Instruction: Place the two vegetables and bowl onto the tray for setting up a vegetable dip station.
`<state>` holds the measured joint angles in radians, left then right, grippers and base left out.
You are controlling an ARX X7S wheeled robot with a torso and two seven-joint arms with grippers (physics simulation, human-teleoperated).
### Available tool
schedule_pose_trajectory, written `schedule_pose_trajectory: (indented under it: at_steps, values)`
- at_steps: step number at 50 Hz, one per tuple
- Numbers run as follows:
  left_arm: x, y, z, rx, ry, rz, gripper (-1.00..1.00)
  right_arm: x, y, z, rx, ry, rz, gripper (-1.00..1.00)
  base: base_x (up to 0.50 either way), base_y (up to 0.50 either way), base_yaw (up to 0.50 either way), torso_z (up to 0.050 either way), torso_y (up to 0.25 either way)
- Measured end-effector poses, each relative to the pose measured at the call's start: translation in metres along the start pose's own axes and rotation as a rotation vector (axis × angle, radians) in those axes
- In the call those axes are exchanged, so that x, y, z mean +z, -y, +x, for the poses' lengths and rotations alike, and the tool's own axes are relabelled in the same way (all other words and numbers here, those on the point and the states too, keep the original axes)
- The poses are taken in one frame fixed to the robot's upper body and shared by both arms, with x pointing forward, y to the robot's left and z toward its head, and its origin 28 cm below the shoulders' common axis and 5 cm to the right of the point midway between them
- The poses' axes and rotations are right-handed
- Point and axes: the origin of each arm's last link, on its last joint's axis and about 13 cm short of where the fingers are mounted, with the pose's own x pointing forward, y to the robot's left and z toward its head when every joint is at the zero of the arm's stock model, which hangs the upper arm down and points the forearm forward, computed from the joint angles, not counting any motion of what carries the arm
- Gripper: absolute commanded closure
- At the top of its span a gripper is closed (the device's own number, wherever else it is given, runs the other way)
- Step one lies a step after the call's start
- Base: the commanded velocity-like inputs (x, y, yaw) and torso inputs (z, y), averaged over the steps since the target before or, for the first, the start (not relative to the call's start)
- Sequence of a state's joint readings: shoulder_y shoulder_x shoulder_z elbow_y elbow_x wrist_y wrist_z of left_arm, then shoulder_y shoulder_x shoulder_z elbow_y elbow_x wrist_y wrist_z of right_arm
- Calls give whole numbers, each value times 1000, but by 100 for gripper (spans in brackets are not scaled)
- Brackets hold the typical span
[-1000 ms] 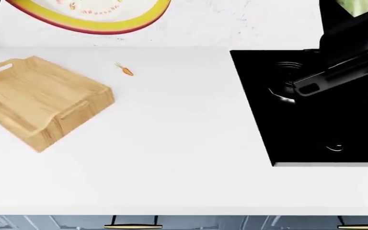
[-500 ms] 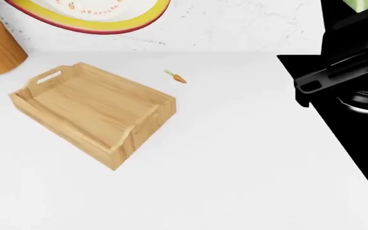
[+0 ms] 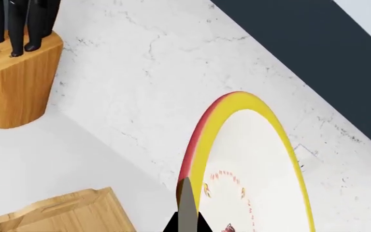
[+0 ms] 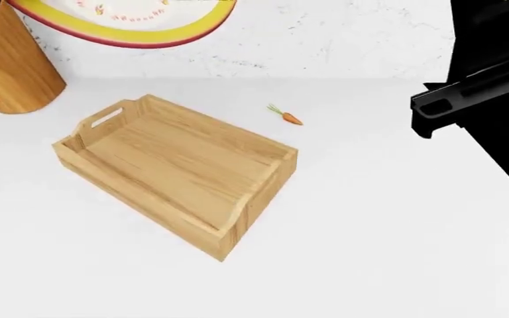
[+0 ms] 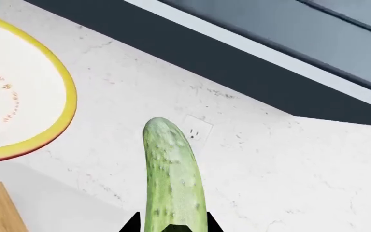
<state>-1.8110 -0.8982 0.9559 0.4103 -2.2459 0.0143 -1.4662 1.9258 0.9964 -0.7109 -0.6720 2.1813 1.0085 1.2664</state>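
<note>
White bench (image 4: 396,252) seen from above. Empty wooden tray (image 4: 177,159) at centre-left, angled. Tiny carrot (image 4: 288,118) just beyond its far right corner, apart from it. Knife block (image 4: 11,66) at far left. Bowl (image 3: 250,164) lifted above the far wall, rim pinched by left end effector (image 3: 187,212). Cucumber (image 5: 172,179) held upright, clamped in right end effector (image 5: 171,228) at far right. Carrying step, nothing yet on the tray. Next, probably: lowering bowl flat into tray, leaving room for cucumber alongside.
</note>
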Motion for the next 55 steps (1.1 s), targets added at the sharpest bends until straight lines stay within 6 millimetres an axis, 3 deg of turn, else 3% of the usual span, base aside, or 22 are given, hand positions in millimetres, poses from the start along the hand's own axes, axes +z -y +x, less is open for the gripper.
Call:
schedule_pose_trajectory:
  at_steps: [14, 32, 42, 55]
  values:
    - [0, 1, 0, -2, -1, 1, 100, -1, 1, 1, -24, -16, -11, 100, 484, 1, 0, 0, 1]
    - [0, 1, 0, -2, 0, 2, 100, -2, 2, 1, -36, -18, -37, 100, -1, 364, 0, 0, 1]
    - [1, 0, 0, 1, 2, 1, 100, -2, 2, 2, -50, -12, -23, 100, 0, 0, 0, 1, 0]
    - [0, 1, 0, 1, -3, 4, 100, -3, 3, 2, -53, -15, -27, 100, 340, 33, 0, 0, 2]
